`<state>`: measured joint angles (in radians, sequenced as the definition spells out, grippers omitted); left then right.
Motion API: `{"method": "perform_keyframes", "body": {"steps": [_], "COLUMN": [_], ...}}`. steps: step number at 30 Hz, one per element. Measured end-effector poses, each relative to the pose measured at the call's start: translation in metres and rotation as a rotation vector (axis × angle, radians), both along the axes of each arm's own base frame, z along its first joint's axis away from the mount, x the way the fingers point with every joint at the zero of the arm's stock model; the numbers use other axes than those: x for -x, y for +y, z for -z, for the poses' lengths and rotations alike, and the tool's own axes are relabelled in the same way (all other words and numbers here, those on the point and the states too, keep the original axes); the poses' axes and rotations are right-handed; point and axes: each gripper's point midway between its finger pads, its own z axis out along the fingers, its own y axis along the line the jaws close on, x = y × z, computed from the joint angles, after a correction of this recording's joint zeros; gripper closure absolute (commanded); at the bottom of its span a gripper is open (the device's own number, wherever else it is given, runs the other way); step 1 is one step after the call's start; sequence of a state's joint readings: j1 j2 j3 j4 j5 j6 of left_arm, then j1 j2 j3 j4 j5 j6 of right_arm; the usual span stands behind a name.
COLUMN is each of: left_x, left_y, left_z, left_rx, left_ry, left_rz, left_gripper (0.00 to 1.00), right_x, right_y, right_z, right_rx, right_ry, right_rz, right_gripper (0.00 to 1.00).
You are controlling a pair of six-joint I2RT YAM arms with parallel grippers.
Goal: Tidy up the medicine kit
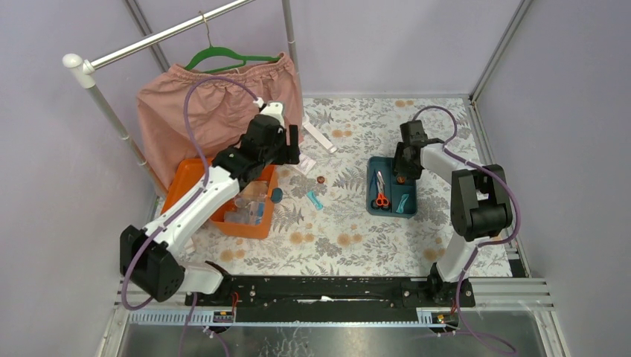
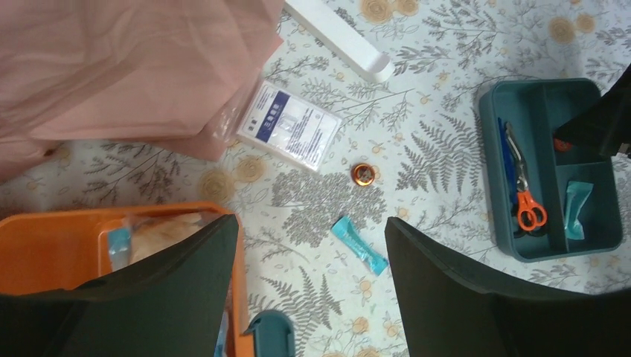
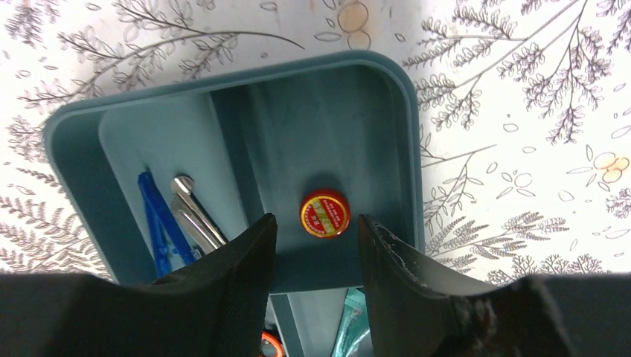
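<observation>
Plainly at right wrist, red tin (image 3: 324,213), tray (image 3: 408,141)

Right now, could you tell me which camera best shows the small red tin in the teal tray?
The right wrist: the tin lies unobstructed, label up, under the open right gripper. The left wrist shows only a red sliver; the top view, barely a speck.

1. Your left arm (image 1: 201,193) stretches far forward and leans a little to the right. It is sharply bent at the elbow.
2. Your left gripper (image 2: 311,223) slants down. Its two dark fingers are spread wide apart.
3. Your right arm (image 1: 439,160) bends at the elbow and reaches forward and to the left.
4. Your right gripper (image 3: 316,221) points down too. Its fingers are apart, but not as wide.
</observation>
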<state>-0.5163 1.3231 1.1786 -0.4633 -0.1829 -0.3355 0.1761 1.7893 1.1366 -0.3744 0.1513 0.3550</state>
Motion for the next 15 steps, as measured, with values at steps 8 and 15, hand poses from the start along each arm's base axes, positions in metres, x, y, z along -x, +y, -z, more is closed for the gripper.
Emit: {"method": "perform_keyframes", "body": {"steps": [8,15], "left_x": [-0.018,-0.043], "left_y": [-0.033,-0.058], "left_z": [0.004,0.026], "left_rx": [0.027,0.029], "left_ry": [0.035,0.097], "left_rz": [0.018,-0.015], "left_gripper": [0.19,0.18], "right_x": [-0.004,0.014], "right_y": [0.017,0.044], "right_z": [-0.029,-0.084], "right_rx": [-0.091,-0.255], "right_ry": [-0.058,-0.181], "right_rz": [-0.044,-0.128], "right_gripper": [0.47,0.46]}}
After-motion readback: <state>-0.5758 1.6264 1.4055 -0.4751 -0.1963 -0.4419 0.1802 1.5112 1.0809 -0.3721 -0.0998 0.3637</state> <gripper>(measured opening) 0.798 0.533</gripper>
